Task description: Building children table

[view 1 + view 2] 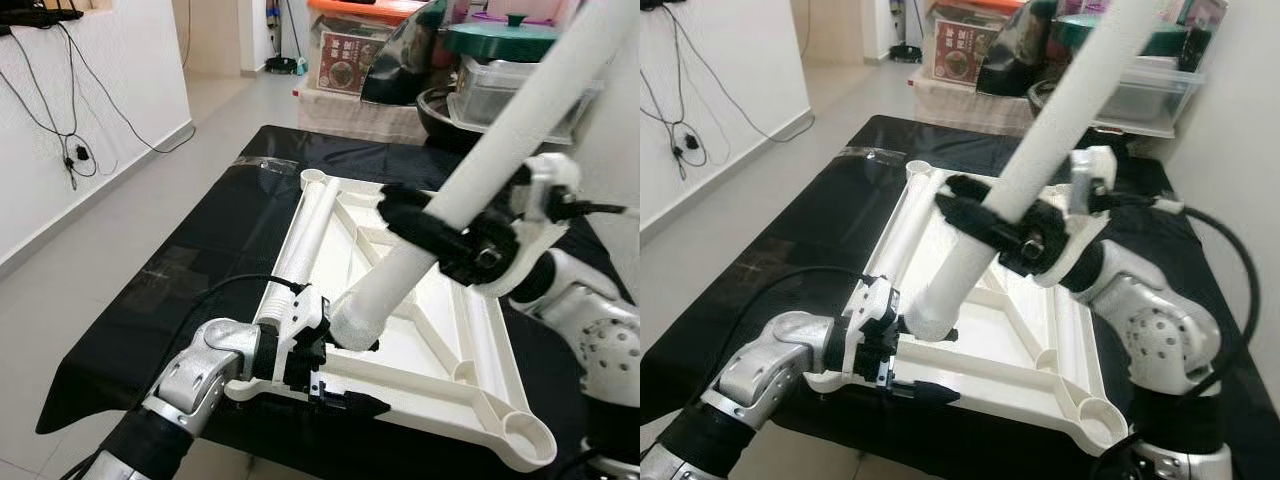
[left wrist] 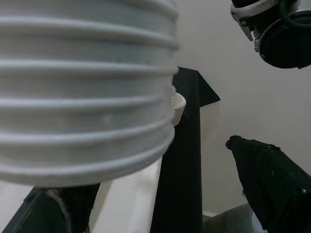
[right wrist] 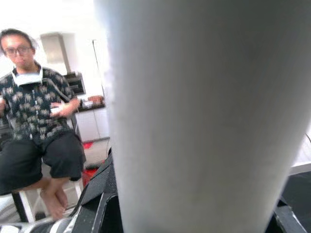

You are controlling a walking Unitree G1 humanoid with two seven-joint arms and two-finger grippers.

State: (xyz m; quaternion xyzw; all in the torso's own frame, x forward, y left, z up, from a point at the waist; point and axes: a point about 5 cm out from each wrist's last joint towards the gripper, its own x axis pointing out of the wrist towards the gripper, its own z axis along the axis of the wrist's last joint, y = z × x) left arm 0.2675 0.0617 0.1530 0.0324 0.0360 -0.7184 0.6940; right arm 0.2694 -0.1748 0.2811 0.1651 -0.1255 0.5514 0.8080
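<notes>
Left hand [image 1: 335, 385] at tabletop [image 1: 480, 390], right hand [image 1: 425, 235] clamping leg [image 1: 470, 180]

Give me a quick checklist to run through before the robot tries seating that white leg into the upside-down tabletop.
1. Right gripper shut on the long white plastic table leg: ok.
2. Leg's ribbed threaded end down near the tabletop corner by the left gripper: ok.
3. Leg upright over its socket: not ok, it leans steeply.
4. White plastic tabletop, upside down, lying flat on the black cloth-covered table: ok.
5. Left gripper steadying the tabletop's near edge: not ok, it is open by the leg's threaded end.
6. Second white leg lying inside the tabletop, apart from the target corner: ok.
</notes>
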